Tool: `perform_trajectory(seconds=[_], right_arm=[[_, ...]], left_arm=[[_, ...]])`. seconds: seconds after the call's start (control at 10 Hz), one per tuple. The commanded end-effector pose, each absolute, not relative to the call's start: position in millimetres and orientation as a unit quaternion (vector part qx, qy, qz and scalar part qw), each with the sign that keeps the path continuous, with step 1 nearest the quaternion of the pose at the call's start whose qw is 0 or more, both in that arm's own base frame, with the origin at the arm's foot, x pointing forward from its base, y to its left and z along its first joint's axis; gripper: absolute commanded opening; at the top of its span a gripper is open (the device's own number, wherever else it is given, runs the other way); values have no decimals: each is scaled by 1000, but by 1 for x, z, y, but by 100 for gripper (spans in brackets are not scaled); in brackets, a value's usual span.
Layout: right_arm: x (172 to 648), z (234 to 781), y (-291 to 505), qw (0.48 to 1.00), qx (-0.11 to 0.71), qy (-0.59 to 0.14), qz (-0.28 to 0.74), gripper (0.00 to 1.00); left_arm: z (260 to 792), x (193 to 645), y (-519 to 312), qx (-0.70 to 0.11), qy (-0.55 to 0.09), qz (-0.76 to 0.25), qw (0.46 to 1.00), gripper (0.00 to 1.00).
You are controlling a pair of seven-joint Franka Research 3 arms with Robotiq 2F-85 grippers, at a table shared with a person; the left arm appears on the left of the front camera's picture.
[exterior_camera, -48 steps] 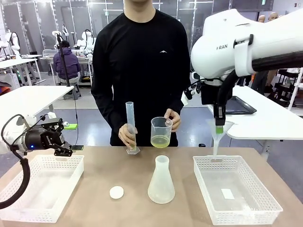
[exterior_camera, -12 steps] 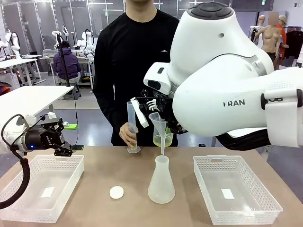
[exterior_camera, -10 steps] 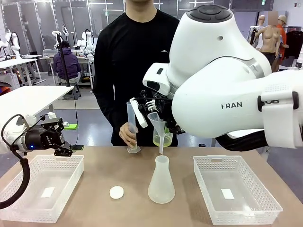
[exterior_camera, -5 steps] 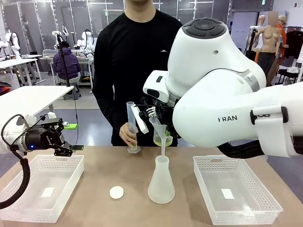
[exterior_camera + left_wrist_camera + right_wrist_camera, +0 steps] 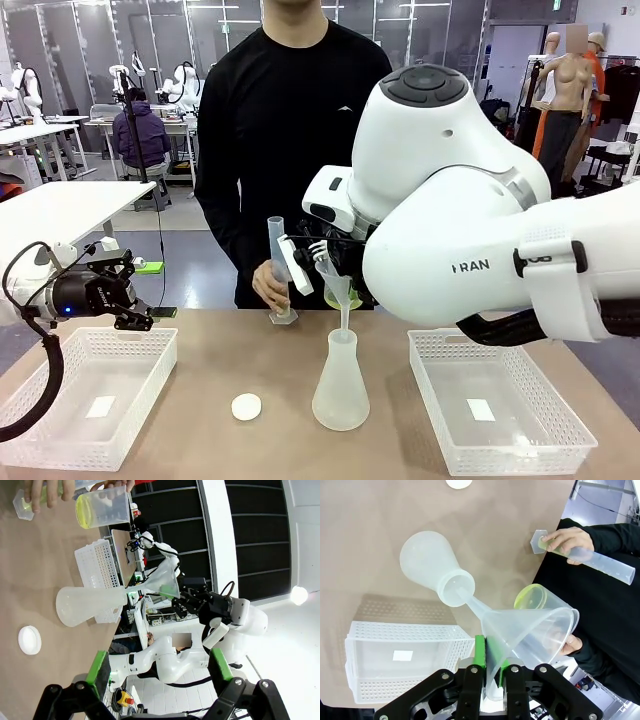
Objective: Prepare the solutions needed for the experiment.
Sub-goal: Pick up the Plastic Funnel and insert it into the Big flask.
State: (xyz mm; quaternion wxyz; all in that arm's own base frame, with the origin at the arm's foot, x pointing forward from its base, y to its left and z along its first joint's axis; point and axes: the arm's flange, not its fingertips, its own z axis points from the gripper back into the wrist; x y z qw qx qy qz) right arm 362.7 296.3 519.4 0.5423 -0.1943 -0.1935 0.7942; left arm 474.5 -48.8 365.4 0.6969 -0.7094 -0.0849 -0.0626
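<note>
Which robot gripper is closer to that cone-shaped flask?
The right: the right gripper holds a funnel whose stem meets the mouth of the Erlenmeyer flask; the left gripper hovers open over the left basket, far aside.

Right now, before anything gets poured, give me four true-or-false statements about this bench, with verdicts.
1. The right gripper is shut on the funnel. True.
2. The funnel's stem reaches the mouth of the flask. True.
3. The left gripper holds the white disc. False: it is open and empty; the disc lies on the table.
4. The solution sits in the flask. False: it is in the beaker held by the person's hand.
</note>
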Motion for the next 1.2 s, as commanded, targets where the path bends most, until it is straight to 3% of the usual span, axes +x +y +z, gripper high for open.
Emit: perform_trajectory(seconds=[0.0,1.1], right_arm=[[369,506,298,548,-202,-203,786,6],[371,465,297,544,-175,-181,800,6]], left_arm=[[369,473,-50,-713,-92,-62,693,100],[369,473,-50,-713,-92,-62,693,100]])
